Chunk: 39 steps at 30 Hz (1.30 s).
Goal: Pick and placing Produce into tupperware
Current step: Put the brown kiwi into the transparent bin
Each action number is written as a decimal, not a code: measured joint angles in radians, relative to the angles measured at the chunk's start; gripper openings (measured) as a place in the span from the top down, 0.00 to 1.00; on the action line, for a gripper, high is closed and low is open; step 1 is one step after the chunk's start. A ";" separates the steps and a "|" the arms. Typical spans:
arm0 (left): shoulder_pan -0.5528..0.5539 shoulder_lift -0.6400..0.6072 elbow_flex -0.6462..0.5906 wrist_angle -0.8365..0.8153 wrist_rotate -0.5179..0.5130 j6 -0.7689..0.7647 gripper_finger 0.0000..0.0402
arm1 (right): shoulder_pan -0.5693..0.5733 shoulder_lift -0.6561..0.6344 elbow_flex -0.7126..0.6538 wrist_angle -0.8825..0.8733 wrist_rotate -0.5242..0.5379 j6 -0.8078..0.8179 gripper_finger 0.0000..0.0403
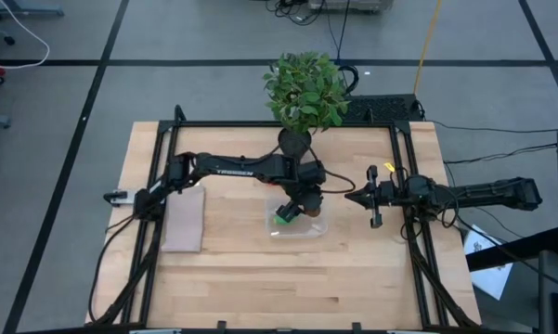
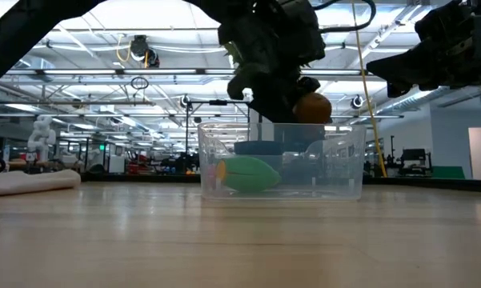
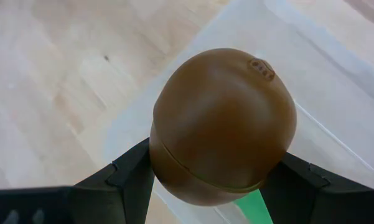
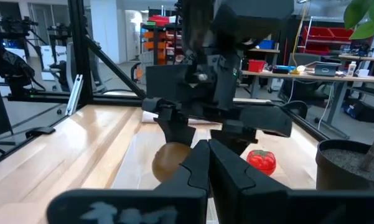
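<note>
The left pincer (image 1: 302, 206) hung just above the tupperware (image 2: 280, 160), clamped on the brown kiwi (image 3: 223, 127), its two dark fingers (image 3: 129, 180) pressing the fruit's opposite flanks low on its body while the stem-scar end pointed away from the wrist. Directly below the pincer, inside the clear tub, the green oblong piece (image 2: 248, 174) already lay on the floor of the container toward one end. The red tomato (image 4: 261, 160) sat on the bench (image 1: 232, 278) beyond the left pincer, outside the tub. The right pincer (image 1: 375, 197) waited to the side, well apart from the tub, its fingers pressed together on nothing. The kiwi looked smooth, rigid and light, more like a moulded toy than soft fruit, so it probably tolerated a firm squeeze, though its rounded, slick sides might let it slip if held off-centre; a grip across the widest part of the oval seemed safest. The thin-walled tub looked light enough to slide if nudged, so a release from just above its open space beside the green piece seemed prudent.
</note>
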 joint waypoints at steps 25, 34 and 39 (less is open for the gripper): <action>-0.005 0.053 0.000 0.012 -0.032 0.144 0.40 | 0.000 0.027 0.000 0.016 0.003 0.000 1.00; -0.011 0.059 -0.015 0.018 -0.039 0.260 0.40 | 0.000 0.027 0.000 0.018 0.003 0.000 1.00; -0.016 0.060 -0.024 0.020 -0.067 0.327 0.40 | 0.000 0.028 0.000 0.017 0.003 0.000 1.00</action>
